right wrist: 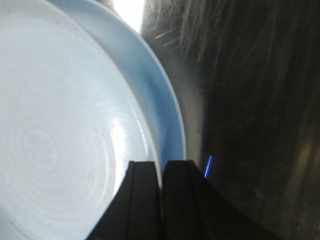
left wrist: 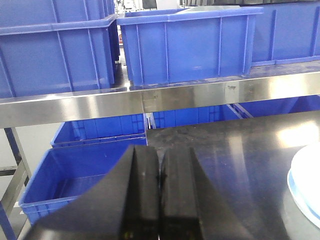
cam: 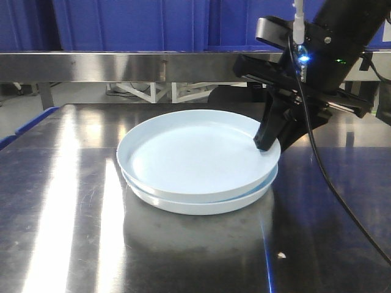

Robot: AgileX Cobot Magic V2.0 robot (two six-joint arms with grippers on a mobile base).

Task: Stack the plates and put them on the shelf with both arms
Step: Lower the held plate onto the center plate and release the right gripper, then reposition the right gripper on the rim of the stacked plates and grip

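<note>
Two white plates are stacked on the steel tabletop [cam: 61, 232], the top plate [cam: 195, 155] sitting slightly askew on the bottom plate [cam: 204, 204]. My right gripper [cam: 267, 146] is shut on the top plate's right rim. In the right wrist view one finger [right wrist: 142, 200] lies inside the top plate [right wrist: 60, 140] and the other outside, above the bottom plate [right wrist: 157, 90]. My left gripper [left wrist: 160, 167] is shut on nothing and hangs left of the plates [left wrist: 307, 185]; it is out of the front view. The shelf [cam: 122, 66] runs behind the table.
Blue crates [cam: 122, 24] fill the shelf tier above its front rail [left wrist: 150, 100]. More blue crates [left wrist: 75, 180] sit low, beyond the table's left edge. The right arm's black cable [cam: 342, 201] hangs over the table's right side.
</note>
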